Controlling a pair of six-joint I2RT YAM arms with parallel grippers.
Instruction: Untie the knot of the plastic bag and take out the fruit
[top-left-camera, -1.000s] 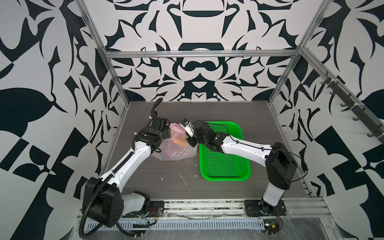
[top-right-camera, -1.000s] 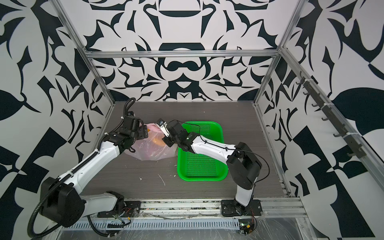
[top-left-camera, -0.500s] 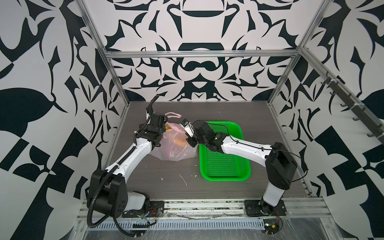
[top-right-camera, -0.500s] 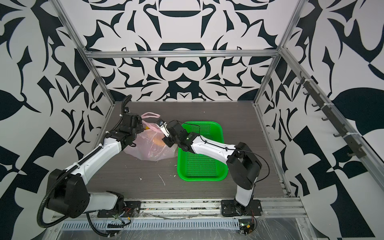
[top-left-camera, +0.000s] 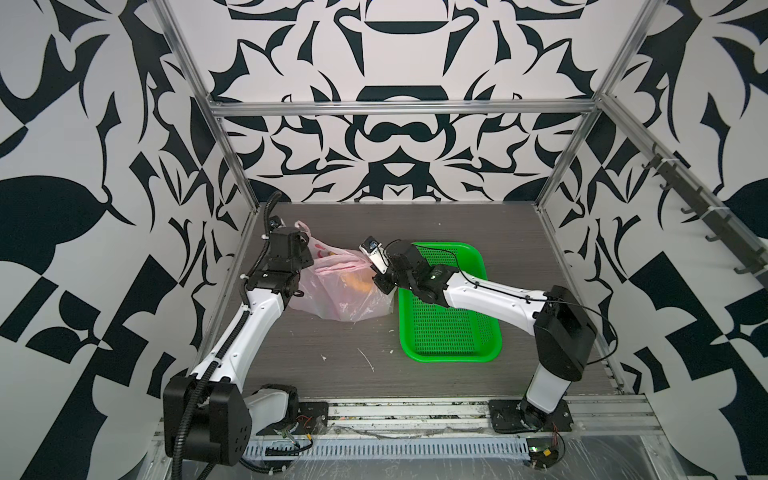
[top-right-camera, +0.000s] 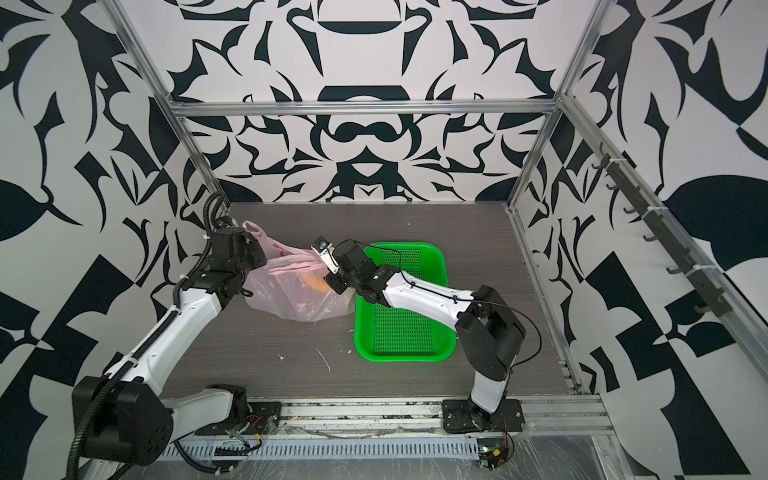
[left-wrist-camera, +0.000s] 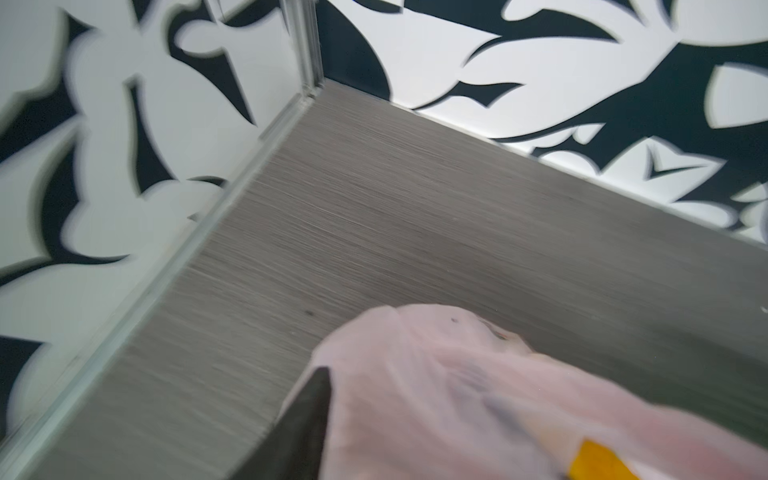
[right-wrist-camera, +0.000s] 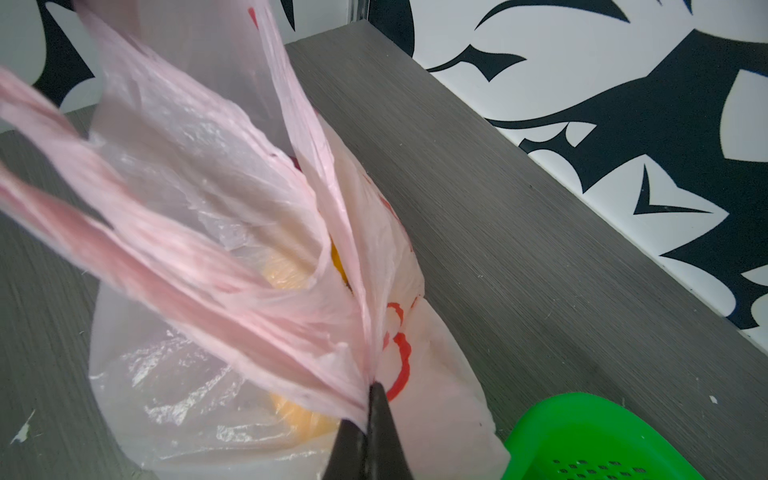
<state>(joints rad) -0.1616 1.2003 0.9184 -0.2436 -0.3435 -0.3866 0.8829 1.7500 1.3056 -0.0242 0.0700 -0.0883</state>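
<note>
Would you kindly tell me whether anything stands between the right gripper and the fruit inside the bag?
Yes: the thin film of the plastic bag. The right gripper is shut on the bag's gathered handles, and the yellow-orange fruit lies inside, behind translucent pink film. Nothing else visible stands between them.

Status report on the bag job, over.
Right hand shut on gathered top of the thin translucent pale pink plastic bag. Left hand at its far handle loop, grip unclear. Fruit inside bag. Green perforated plastic basket alongside, nothing blocking.
</note>
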